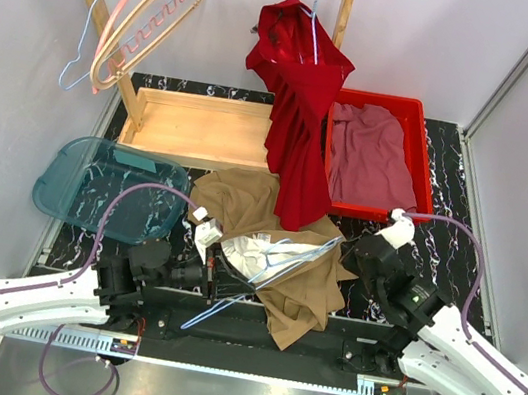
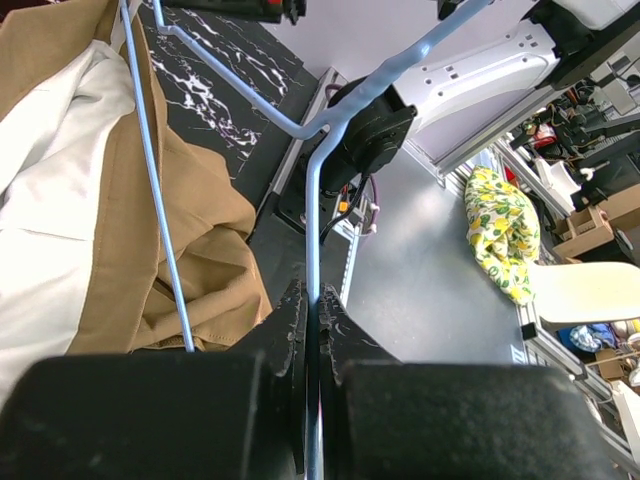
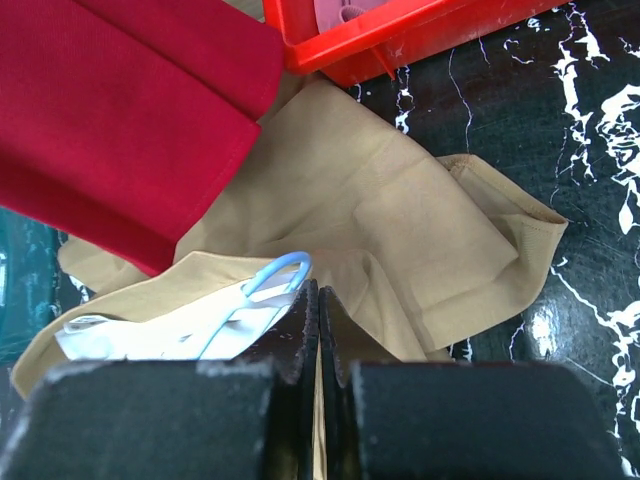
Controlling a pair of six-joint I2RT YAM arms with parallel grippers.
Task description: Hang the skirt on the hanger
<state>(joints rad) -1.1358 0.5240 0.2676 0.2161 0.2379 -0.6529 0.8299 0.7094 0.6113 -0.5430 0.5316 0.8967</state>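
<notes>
Currently: left gripper (image 2: 312, 305) clamped on blue hanger (image 2: 311, 230); right gripper (image 3: 317, 300) closed and empty. Risk: thin pinch may slip under pull.

I am not finding any text, label, brand, number or sign that I can read in any of the three views. The boxes (image 2: 590, 225) at the far right of the left wrist view are showing too blurred for me to make out any print on them.
</notes>
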